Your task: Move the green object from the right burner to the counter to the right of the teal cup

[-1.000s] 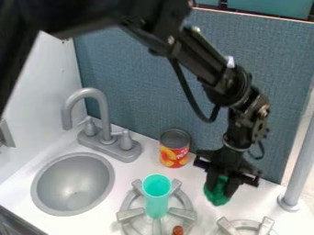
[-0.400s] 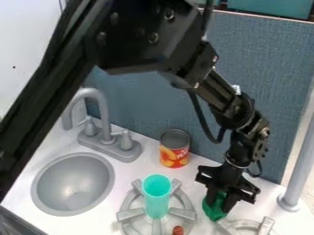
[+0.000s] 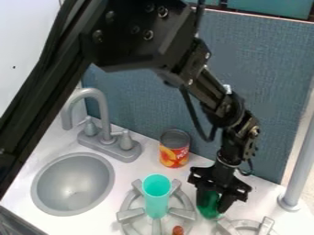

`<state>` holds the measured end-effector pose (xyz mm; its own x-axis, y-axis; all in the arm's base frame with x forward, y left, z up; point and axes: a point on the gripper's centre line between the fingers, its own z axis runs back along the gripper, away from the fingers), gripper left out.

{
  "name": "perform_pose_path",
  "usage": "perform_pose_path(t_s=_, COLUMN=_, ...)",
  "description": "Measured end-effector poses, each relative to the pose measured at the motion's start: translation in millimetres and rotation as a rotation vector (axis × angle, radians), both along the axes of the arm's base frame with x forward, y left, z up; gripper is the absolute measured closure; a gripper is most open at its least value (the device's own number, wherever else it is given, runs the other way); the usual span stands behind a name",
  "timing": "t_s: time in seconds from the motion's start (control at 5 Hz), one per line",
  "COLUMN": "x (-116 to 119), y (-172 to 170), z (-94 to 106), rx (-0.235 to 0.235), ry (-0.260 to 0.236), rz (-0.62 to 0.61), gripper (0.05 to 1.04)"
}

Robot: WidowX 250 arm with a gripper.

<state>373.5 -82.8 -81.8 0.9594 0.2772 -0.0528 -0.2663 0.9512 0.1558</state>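
The gripper (image 3: pixel 215 201) hangs down over the counter at the lower right, between the two stove burners and in front of the blue-grey panel. It is shut on a green object (image 3: pixel 209 205), which hangs at the lower left of the fingers and is partly hidden by them. Its exact kind I cannot tell. To the left, a turquoise cup (image 3: pixel 156 197) stands upright on the left burner (image 3: pixel 131 215). A small reddish-brown item (image 3: pixel 178 230) lies by that burner's front right. Behind the cup is a can (image 3: pixel 174 149) with a red and yellow label.
A round grey sink (image 3: pixel 72 183) with a faucet (image 3: pixel 105 121) is at the left. The right burner (image 3: pixel 245 226) lies at the bottom edge, just right of the gripper. A grey post (image 3: pixel 297 160) rises at the right. The panel (image 3: pixel 264 69) stands behind.
My gripper first went down toward the camera, then shifted left and slightly up, with the green object moving along in it. The upper arm swung into the left part of the view.
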Motion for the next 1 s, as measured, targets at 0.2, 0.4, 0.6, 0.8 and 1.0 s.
perform_pose_path(t_s=0.2, x=-4.1, y=5.9, z=5.1, rx=-0.01, ry=-0.025, rz=0.015, gripper=0.093)
perform_pose_path(t_s=0.4, x=-1.4, y=9.9, z=27.6, rx=-0.08, ry=-0.082, rz=0.017, gripper=0.079)
perform_pose_path(t_s=0.6, x=-14.4, y=14.7, z=50.7, rx=-0.124, ry=-0.105, rz=0.01, gripper=0.083)
perform_pose_path(t_s=0.8, x=-41.4, y=20.7, z=80.0, rx=-0.115, ry=-0.07, rz=-0.023, gripper=0.082)
perform_pose_path(t_s=1.0, x=-67.0, y=28.6, z=104.8, rx=-0.095, ry=-0.04, rz=-0.035, gripper=0.083)
